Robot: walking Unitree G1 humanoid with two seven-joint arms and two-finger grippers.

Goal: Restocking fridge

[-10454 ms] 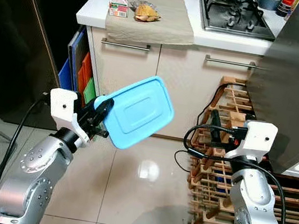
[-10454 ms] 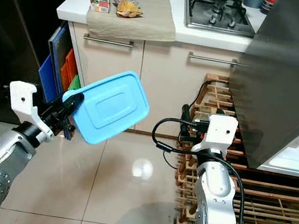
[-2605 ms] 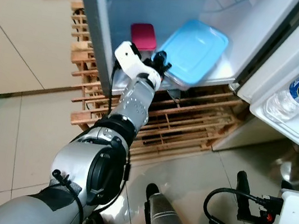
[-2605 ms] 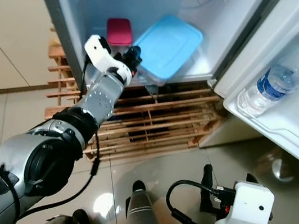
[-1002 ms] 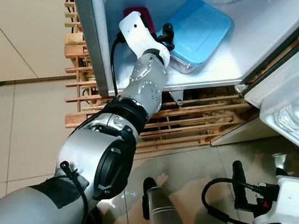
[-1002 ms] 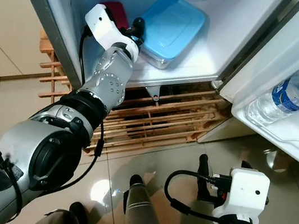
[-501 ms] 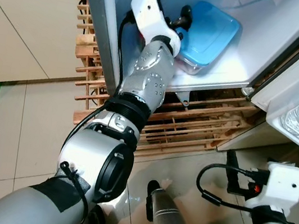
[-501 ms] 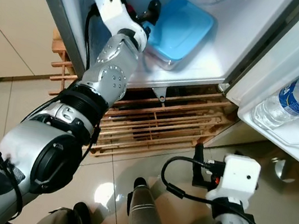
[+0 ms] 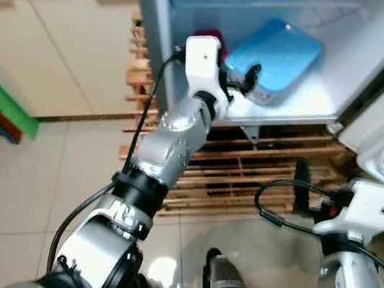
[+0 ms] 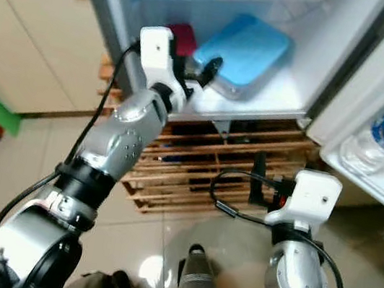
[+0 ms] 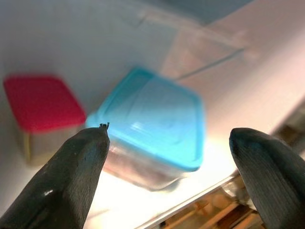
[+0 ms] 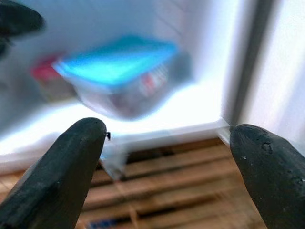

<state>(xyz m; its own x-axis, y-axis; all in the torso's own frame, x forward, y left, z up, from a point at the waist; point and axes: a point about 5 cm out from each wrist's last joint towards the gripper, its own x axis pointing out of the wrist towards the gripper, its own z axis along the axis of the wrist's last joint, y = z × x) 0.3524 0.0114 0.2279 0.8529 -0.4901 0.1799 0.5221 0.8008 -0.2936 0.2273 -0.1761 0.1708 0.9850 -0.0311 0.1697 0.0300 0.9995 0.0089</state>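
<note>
Clear container (image 9: 283,55) with a light-blue lid sits on the fridge shelf (image 9: 308,104); left gripper (image 9: 244,79) spread wide, empty, just beside it.

Blue-lidded container (image 9: 279,52) on fridge shelf (image 9: 308,100)

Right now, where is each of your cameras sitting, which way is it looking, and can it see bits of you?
Left eye and right eye views: on my head, looking down at the open fridge; both silver arms show, left gripper by the blue-lidded container.
Left wrist view: on my left wrist, facing the blue-lidded container and red-lidded container; two open black fingers frame it.
Right wrist view: on my right wrist, facing the fridge shelf between open fingers.
All views share the blue-lidded container.
</note>
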